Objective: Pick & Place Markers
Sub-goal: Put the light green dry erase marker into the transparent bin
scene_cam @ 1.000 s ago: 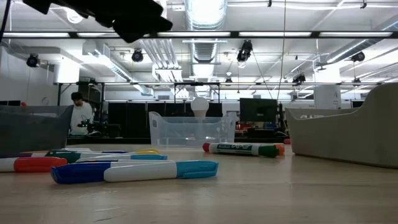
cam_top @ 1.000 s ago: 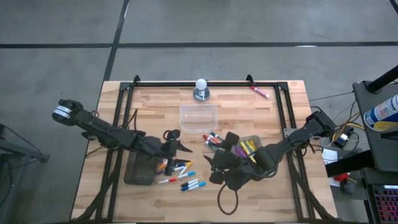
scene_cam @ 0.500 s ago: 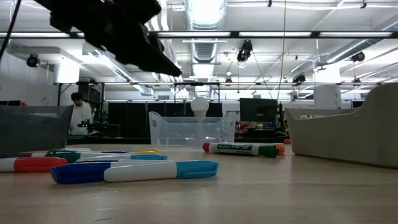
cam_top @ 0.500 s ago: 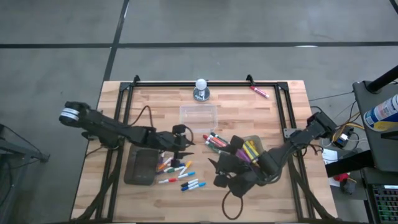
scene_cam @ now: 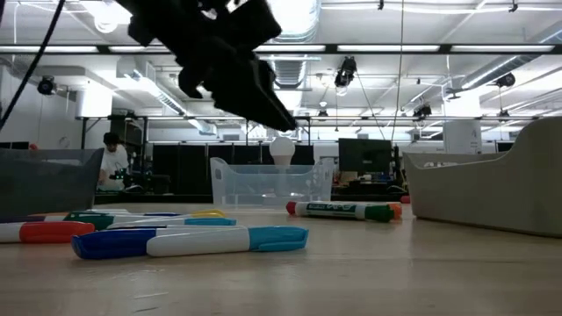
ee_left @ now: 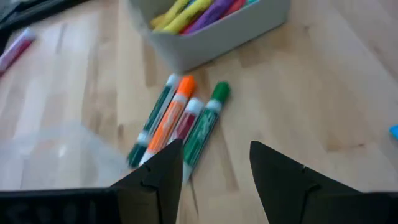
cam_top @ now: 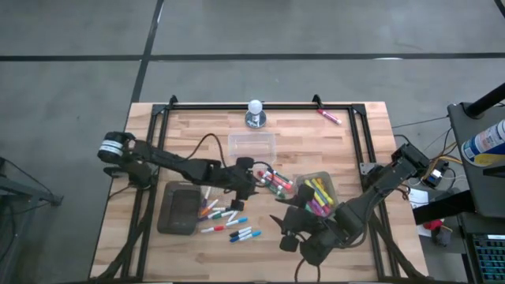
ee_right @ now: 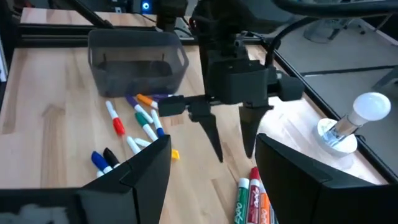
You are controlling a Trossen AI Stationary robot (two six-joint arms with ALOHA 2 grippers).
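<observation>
Wooden surface (cam_top: 363,126) from above: the left hand (cam_top: 254,180) hangs released over a marker cluster (cam_top: 276,180) beside a tub (cam_top: 330,186) of markers, with more markers (cam_top: 225,221) scattered near the tray (cam_top: 178,210). Its wrist view shows parted fingers (ee_left: 155,180) above four markers (ee_left: 180,121). The right wrist view shows the right hand (ee_right: 211,168) released, clear of the markers (ee_right: 134,121).

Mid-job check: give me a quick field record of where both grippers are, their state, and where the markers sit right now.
left gripper: open, empty, hovering over the small cluster of markers at table centre
right gripper: open, empty, toward the table's near edge, waiting
filled tub: holds yellow, pink and purple markers
clear tub: looks empty
loose markers: scattered beside the dark tray
stray marker: far right corner
</observation>
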